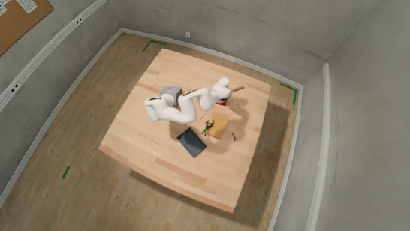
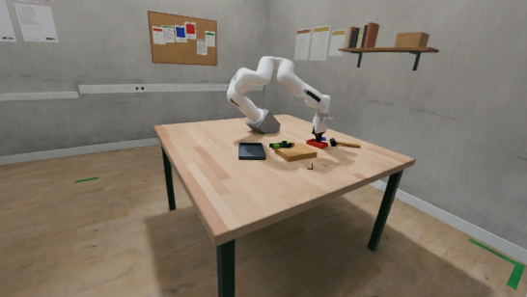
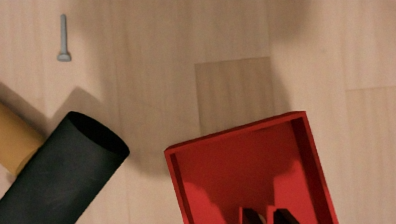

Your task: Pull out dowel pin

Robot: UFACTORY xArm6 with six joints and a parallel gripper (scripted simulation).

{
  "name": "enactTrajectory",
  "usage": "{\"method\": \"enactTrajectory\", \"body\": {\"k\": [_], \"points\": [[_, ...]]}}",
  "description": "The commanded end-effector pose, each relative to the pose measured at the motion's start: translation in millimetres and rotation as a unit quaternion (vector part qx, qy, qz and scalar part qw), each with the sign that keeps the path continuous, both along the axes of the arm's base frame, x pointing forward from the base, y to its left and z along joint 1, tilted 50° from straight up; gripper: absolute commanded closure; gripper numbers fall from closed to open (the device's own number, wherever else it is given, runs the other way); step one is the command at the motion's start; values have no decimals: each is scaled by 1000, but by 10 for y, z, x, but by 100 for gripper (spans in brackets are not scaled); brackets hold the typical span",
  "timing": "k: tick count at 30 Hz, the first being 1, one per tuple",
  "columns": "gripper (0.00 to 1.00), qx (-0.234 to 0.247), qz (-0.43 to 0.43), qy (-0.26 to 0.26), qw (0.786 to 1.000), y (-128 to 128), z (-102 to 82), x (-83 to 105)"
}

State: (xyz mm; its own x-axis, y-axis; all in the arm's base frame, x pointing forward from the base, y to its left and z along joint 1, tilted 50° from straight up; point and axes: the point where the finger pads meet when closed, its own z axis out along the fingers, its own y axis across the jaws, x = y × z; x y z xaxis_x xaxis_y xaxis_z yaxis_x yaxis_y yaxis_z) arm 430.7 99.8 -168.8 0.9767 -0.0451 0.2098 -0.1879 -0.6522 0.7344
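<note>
My gripper (image 2: pixel 318 136) hangs low over an open red tray (image 3: pixel 250 170) at the far side of the table, with its dark fingertips just inside the tray. The fingers are shut on a small thing that looks blue in the exterior view (image 2: pixel 322 138); the wrist view does not show it. The bench board (image 1: pixel 218 125) lies a little nearer the middle of the table. A green and black spring clamp (image 1: pixel 207 127) is at its edge. The block and its pin are too small to make out.
A mallet with a black head (image 3: pixel 60 170) and a wooden handle (image 2: pixel 345 144) lies close beside the red tray. A grey screw (image 3: pixel 63 39) lies beyond it. A dark flat tray (image 1: pixel 191 142) and a small hex key (image 1: pixel 233 136) lie near the board.
</note>
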Motion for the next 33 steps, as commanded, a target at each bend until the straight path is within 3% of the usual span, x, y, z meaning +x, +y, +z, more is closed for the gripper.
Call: {"method": "enactTrajectory", "body": {"k": [1, 4, 5, 33], "points": [[100, 1, 1, -1, 1000, 18, 9, 12], [100, 1, 1, -1, 1000, 18, 9, 12], [72, 1, 1, -1, 1000, 18, 9, 12], [72, 1, 1, -1, 1000, 18, 9, 12]]}}
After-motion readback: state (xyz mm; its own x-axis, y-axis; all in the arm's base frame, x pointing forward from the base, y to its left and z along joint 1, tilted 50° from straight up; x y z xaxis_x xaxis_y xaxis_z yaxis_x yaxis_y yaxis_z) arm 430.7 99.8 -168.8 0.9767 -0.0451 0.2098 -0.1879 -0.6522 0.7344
